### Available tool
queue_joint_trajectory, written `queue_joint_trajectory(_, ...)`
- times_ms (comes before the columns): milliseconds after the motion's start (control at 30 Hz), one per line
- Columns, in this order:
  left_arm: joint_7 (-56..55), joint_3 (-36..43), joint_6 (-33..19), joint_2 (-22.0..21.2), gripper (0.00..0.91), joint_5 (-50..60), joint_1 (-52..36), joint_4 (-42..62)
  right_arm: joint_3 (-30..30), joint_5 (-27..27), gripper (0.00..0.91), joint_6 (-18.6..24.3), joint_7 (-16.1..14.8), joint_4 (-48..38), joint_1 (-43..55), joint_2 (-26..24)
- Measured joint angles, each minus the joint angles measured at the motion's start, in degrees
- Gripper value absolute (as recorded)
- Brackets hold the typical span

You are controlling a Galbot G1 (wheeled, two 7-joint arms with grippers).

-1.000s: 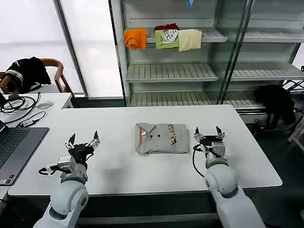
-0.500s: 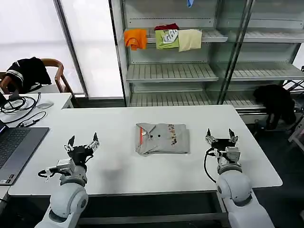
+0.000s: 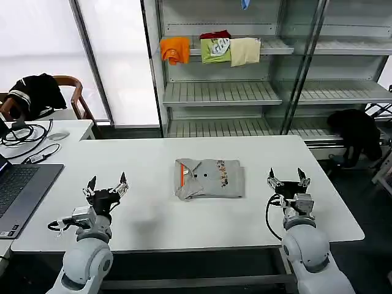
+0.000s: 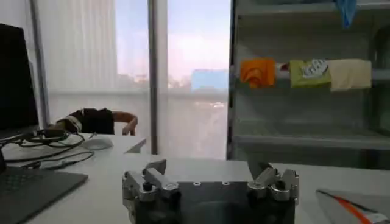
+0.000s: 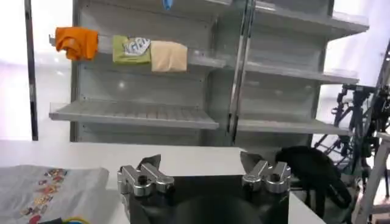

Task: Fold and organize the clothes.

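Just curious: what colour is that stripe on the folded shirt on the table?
Orange, along the collar end of the light grey T-shirt; the head view shows it best.

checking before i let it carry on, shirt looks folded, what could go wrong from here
1. The folded T-shirt lies loose on the table; a careless grab by one edge could undo the fold.
2. The right tool and the left tool, both open, sit low over the table; a sweep inward could drag the shirt.
3. The laptop and cables lie near the left arm's side.
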Motion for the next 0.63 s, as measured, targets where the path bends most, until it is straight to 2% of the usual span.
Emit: queue_joint_trajectory(633, 0.9, 0.1, 3.5, 0.0, 0.907, 0.0, 1.9, -3.9, 3.6, -0.6, 0.907, -0.3, -0.7, 5.1, -4.8, -0.7)
